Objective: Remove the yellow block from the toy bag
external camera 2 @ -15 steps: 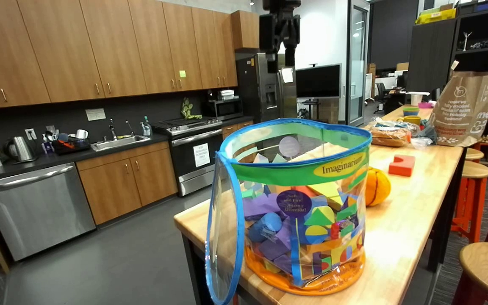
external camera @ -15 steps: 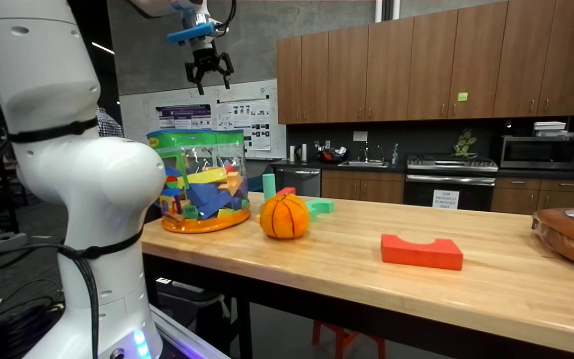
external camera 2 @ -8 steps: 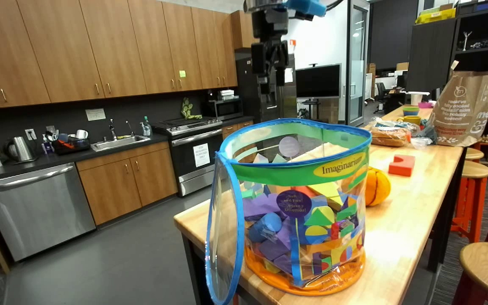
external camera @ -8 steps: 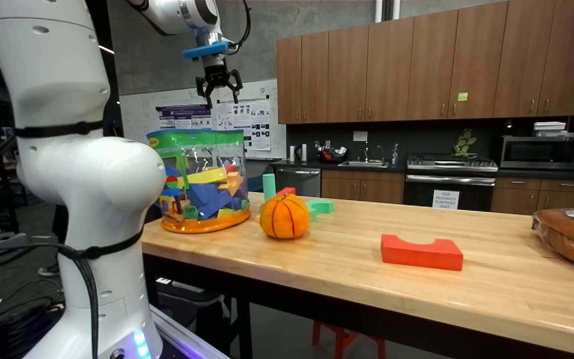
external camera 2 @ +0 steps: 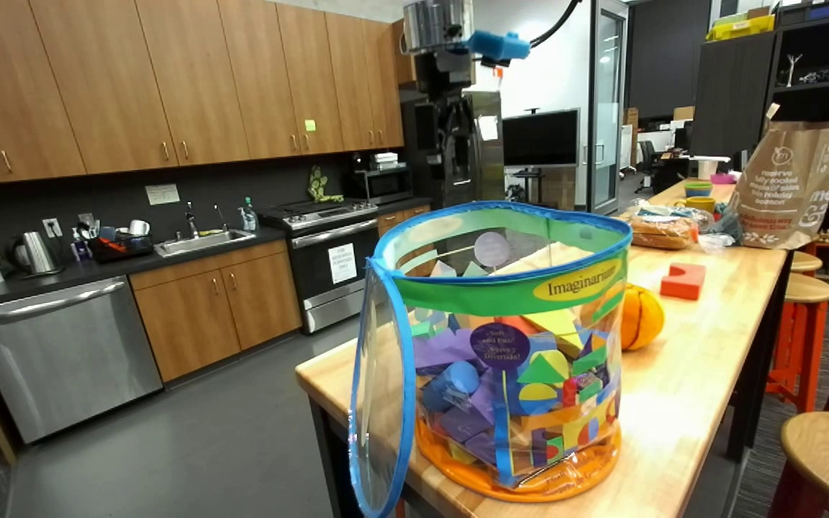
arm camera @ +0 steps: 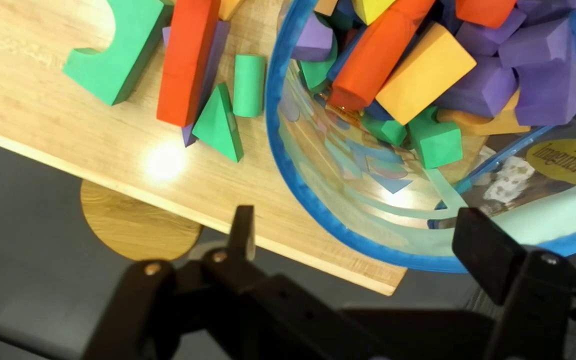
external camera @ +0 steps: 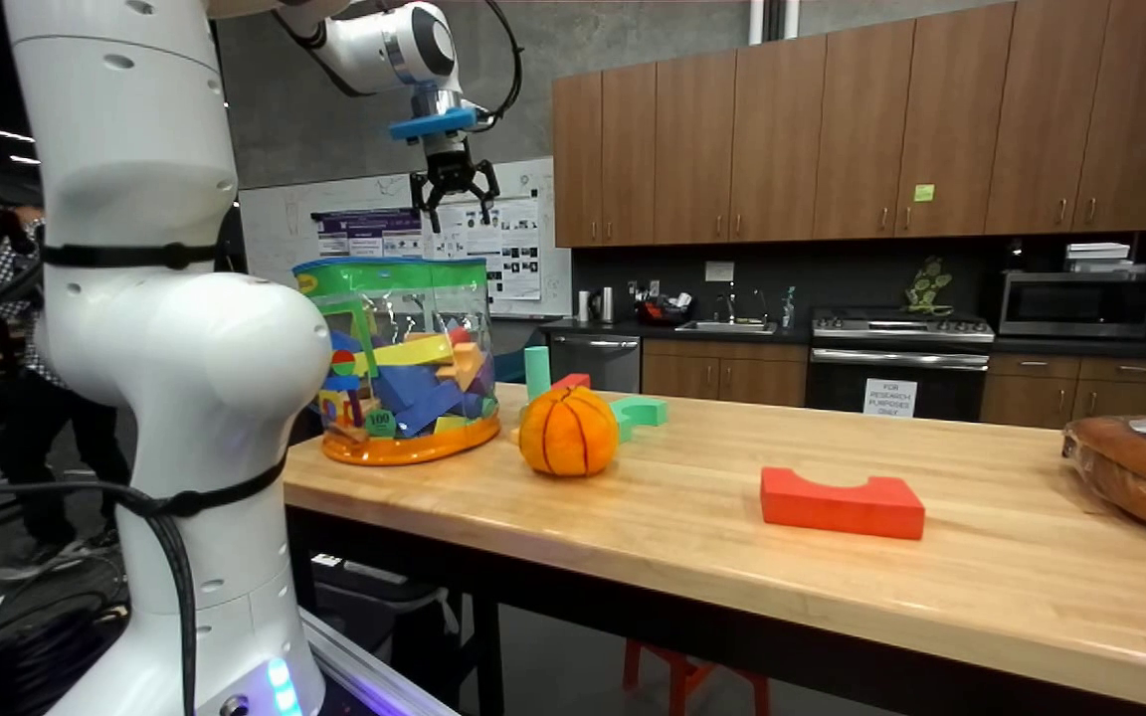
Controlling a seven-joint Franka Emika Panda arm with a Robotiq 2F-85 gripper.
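Running along the back in both exterior views: wood kitchen cabinets [external camera: 792,149], nothing we need there. Nearer, butcher-block table [external camera: 702,467]. Near its end stands the clear toy bag [external camera 2: 472,296], upright, lid flap [external camera 2: 378,396] hanging down outside, so we judge top entry OK. Our gripper [external camera: 461,221] hangs higher than the bag's rim, fingers spread, nothing pinched. Orange toy basketball [external camera: 568,431] sits near the bag. Target as we read it: yellow block [external camera: 414,350], inside the bag, partway up the clear wall, long axis near level in an exterior view. In the wrist view a yellow piece [arm camera: 371,8], probably the same, shows cropped at the top edge, past both fingertips; one fingertip lines up with the rim, the other falls outside the bag. So we'd shift toward that top edge before descending; straight down likely snags the rim. We can't tell finger-to-block alignment: too little of the piece shows.
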